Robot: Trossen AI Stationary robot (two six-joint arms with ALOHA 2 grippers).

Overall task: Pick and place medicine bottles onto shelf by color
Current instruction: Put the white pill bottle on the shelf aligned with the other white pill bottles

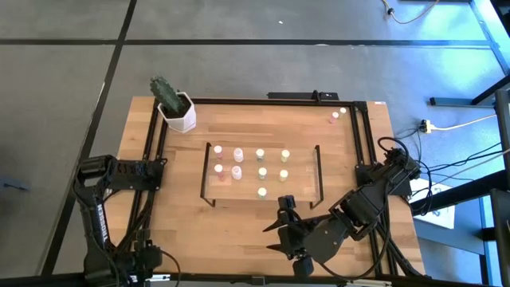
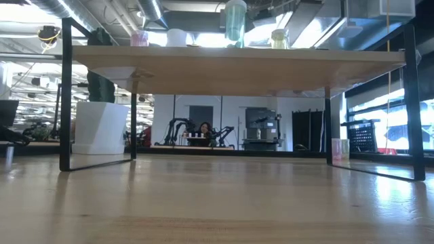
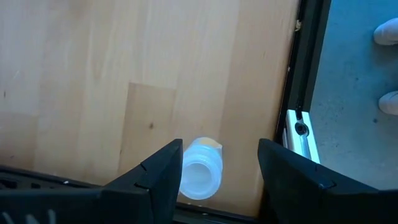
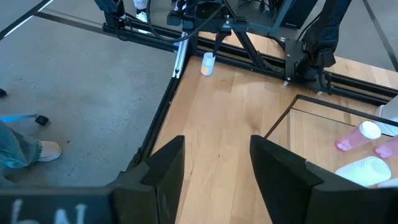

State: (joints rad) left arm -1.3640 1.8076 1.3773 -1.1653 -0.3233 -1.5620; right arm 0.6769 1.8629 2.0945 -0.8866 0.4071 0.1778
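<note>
We noted the shelf (image 1: 263, 151) at mid-table, a light-wood board with thin black end frames. On it stood the medicine bottles in rows: pink ones (image 1: 237, 154) toward the left end, pale ones (image 1: 260, 154) in the middle and yellow ones (image 1: 285, 155) toward the right. Two more bottles (image 1: 338, 115) stood apart at the far right corner of the table (image 1: 183, 215), near the black rail.

The left gripper (image 3: 219, 171) hung low at the table's near left corner, close to the edge rail. Its fingers (image 3: 163, 171) were apart, with a small pale-capped bottle (image 3: 200, 173) standing on the wood between them. We could not tell whether either finger touched it. The right wrist view showed this same bottle as a small white shape at that corner, below the left arm.

The right gripper (image 4: 211, 165) was over the near side of the table, just in front of the shelf and pointing toward the left arm. Its fingers (image 4: 165, 168) were apart with nothing between them but bare wood.

A white hexagonal pot with a cactus (image 1: 175, 109) stood at the far left corner. From table height, the shelf board spanned the view with four bottles visible on top, and a person (image 2: 203, 128) sat far back in the room.
</note>
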